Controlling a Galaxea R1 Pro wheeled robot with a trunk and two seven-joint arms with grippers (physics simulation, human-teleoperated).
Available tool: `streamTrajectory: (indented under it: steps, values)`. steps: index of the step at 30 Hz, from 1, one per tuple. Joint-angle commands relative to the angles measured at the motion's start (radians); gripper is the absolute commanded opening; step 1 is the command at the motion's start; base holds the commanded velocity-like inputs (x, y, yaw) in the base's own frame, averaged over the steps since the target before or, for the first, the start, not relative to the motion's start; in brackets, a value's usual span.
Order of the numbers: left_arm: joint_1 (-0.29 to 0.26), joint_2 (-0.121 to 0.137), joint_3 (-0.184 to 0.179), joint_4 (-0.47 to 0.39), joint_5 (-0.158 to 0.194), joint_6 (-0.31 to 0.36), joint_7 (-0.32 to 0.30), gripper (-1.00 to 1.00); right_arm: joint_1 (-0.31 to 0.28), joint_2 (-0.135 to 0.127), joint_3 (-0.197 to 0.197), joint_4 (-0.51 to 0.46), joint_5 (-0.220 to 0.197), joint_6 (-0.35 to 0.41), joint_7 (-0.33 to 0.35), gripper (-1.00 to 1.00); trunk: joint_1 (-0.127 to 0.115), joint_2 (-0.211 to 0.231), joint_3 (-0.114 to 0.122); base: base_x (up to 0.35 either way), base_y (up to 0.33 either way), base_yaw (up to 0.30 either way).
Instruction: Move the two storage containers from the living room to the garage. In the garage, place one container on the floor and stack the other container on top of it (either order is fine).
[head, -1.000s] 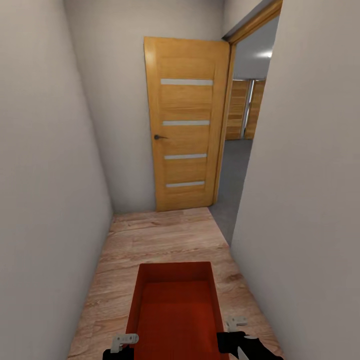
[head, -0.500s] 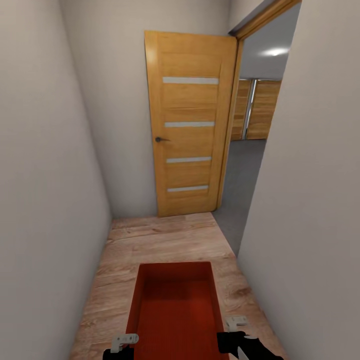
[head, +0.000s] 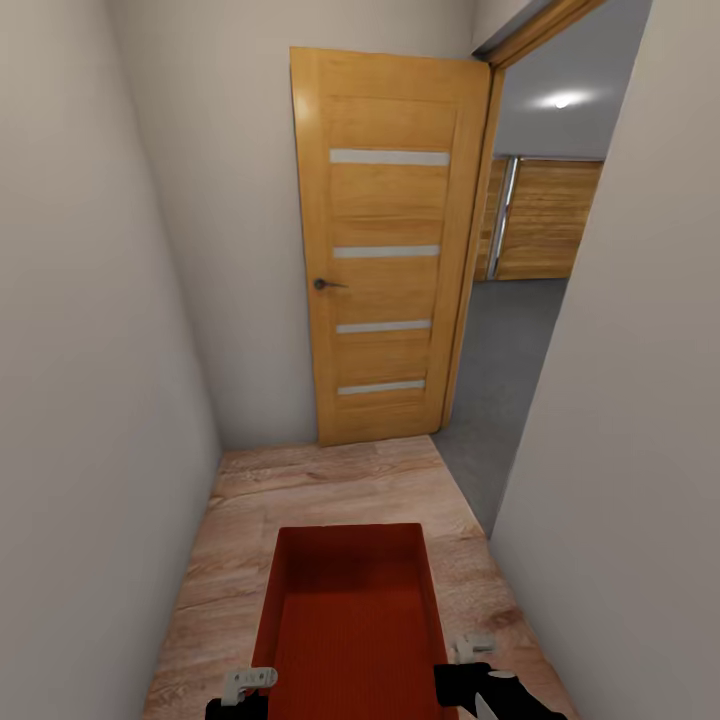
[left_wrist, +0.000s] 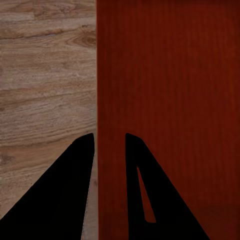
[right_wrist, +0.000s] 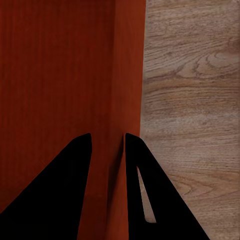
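Between two pale walls of a narrow hallway, an orange-red bin (head: 352, 625) is carried low in front of the robot, over the light wood plank flooring (head: 330, 490); its open top faces up and its ribbed bottom shows bare inside; the left gripper (left_wrist: 110, 137) straddles the bin's left wall, one finger inside and one outside, closed on that thin wall; the right gripper (right_wrist: 108, 136) pinches the bin's right wall in the same way, with planks showing past the rim; ahead stands a wooden door (head: 390, 245) with four pale strips and a dark handle, swung open against the end wall; to its right a doorway opens onto a dark grey concrete floor (head: 510, 360), with wooden panels (head: 545, 220) at the far side.
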Motion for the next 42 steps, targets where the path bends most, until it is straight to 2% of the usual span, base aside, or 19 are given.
streamTrajectory:
  steps: [1, 25, 42]
  values:
    - [-0.001, 0.016, -0.007, -0.001, 0.009, -0.028, 0.003, -1.00, 0.000, -0.001, 0.012, 0.002, 0.000, 0.006, -0.001, -1.00, 0.001, -0.001, -0.001, 0.340, 0.085, 0.000]
    - [-0.001, 0.016, -0.007, -0.001, 0.009, -0.028, 0.003, -1.00, 0.000, -0.001, 0.012, 0.002, 0.000, 0.006, 0.000, -1.00, 0.001, -0.001, -0.001, 0.340, 0.078, -0.003]
    - [-0.001, 0.016, -0.007, -0.001, 0.009, -0.030, 0.003, -1.00, 0.000, -0.001, 0.012, 0.002, 0.000, 0.007, 0.001, -1.00, 0.001, -0.001, -0.001, 0.341, 0.037, -0.227]
